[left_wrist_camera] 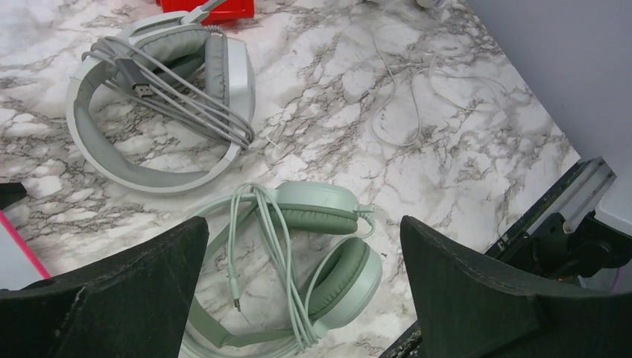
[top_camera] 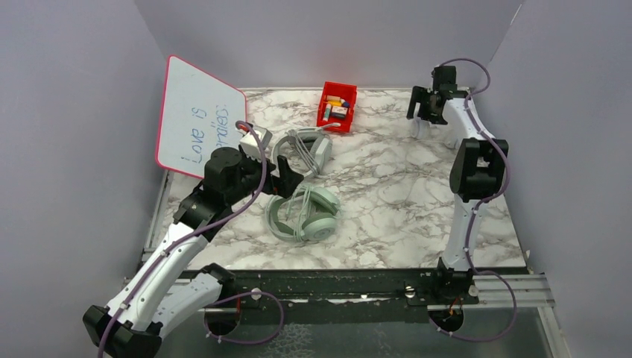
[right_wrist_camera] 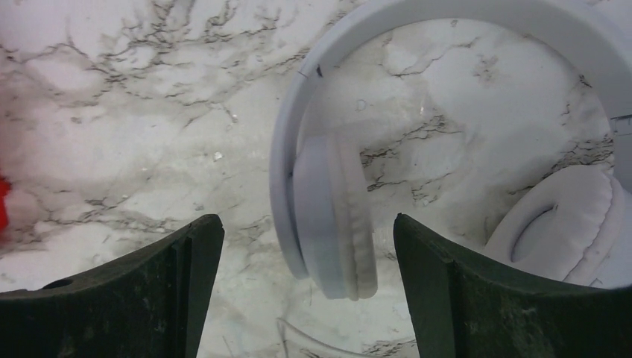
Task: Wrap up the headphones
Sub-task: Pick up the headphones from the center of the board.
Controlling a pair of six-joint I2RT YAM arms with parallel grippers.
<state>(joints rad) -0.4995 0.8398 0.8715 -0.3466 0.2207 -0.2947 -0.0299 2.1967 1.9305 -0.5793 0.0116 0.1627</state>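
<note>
A grey-white headset (top_camera: 302, 151) lies on the marble table with its cable bundled across its band (left_wrist_camera: 156, 104). A mint-green headset (top_camera: 305, 214) lies just in front of it, its cable looped over the band (left_wrist_camera: 313, 246). My left gripper (top_camera: 277, 179) is open and empty, hovering above the mint-green headset's left side (left_wrist_camera: 305, 291). A plain white headset (right_wrist_camera: 335, 209) lies under my right gripper (top_camera: 426, 112) at the table's far right; in the top view the gripper hides most of it. My right gripper (right_wrist_camera: 307, 298) is open, its fingers either side of one earcup, not touching.
A red bin (top_camera: 337, 106) of small items stands at the back centre. A pink-edged whiteboard (top_camera: 195, 118) leans at the left. A thin white cable (left_wrist_camera: 417, 97) lies loose on the marble. Grey walls enclose three sides; a metal rail (top_camera: 358, 287) runs along the near edge.
</note>
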